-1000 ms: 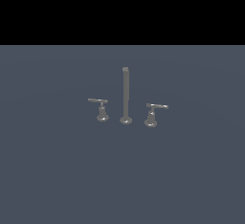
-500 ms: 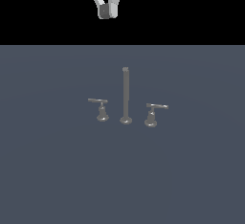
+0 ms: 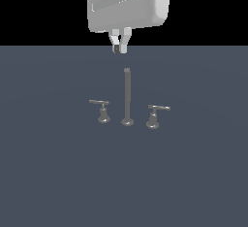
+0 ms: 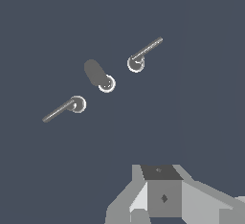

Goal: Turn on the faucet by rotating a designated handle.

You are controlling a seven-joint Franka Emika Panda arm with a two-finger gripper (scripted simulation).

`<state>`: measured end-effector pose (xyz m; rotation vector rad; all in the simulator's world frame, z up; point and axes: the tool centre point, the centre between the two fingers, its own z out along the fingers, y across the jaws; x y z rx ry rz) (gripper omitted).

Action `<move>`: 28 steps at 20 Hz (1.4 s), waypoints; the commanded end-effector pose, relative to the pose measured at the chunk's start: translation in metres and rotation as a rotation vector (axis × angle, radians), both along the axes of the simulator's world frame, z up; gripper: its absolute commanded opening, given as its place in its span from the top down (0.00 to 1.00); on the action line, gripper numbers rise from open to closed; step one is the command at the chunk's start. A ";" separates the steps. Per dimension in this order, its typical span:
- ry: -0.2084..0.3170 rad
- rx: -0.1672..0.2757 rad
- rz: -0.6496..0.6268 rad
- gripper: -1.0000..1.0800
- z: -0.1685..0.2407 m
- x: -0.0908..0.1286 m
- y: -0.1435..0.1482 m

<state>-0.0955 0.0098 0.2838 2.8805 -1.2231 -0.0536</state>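
- One gripper (image 3: pixel 120 48) is in view, hanging from the white wrist housing high above the faucet set. Its two fingers point down with their tips almost together and nothing between them; the jaws read as nearly closed and empty.
- In the exterior view the gripper sits almost directly over the spout post (image 3: pixel 127 96), slightly toward the exterior view's left of it, with a clear gap to the post's top.
- The handle (image 3: pixel 155 115) lies below the jaws and toward the exterior view's right, well apart from them. It stands just beside the post's round foot, on the grey surface (image 3: pixel 48 172).
- The handle's long axis: the flat bar runs roughly level from the cone base outward to the exterior view's right, away from the post.
- Judgement: the coming move calls for travel down and toward the exterior view's right, with contact on the bar's outer end.
- The twin lever (image 3: pixel 100 110) mirrors it on the far side of the post, bar pointing to the exterior view's left; it is not the target.
- The wrist view shows all three pieces from above, in line and untouched.
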 end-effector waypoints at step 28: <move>-0.029 -0.021 -0.838 1.00 -0.174 0.112 -0.133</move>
